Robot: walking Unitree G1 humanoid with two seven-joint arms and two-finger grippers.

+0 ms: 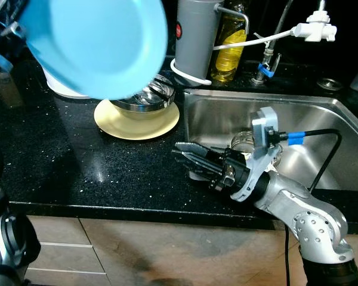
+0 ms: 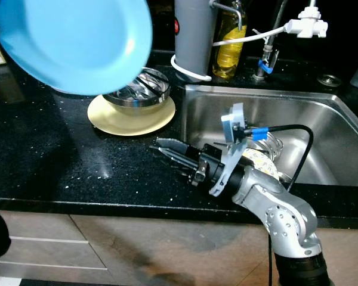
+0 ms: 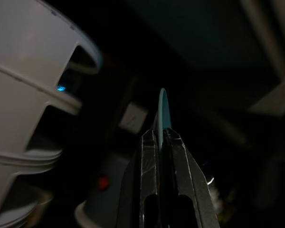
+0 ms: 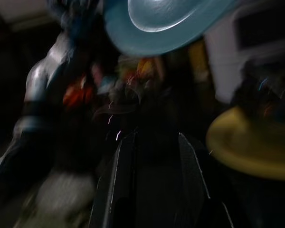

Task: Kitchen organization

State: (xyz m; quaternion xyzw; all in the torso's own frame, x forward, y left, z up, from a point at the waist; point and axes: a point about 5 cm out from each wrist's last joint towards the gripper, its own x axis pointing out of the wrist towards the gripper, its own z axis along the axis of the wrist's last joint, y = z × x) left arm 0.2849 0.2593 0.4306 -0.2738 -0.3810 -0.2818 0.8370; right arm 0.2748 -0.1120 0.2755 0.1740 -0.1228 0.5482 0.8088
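Blue plastic plate hangs high over the black speckled counter, tilted with its upper side toward the head camera, covering much of the upper left of the scene. The left gripper has it: in the left wrist view the two black fingers are pinched tight on the plate's thin rim, seen edge-on as a pale blue sliver between them. Beside that grip stands a white slotted rack or basket, though the view is too dark to say which.

Below the plate, on the counter, a pale yellow plate carries a steel bowl, partly hidden by the blue one. Just behind them stand a grey cylindrical appliance with a white cord at its base and a bottle of yellow oil. The steel sink lies to the right, a white faucet head above it.

The right gripper reaches level across the sink's front left corner, pointing toward the yellow plate, its fingers spread a little apart and holding nothing. The right wrist view is blurred, yet shows both plates ahead.
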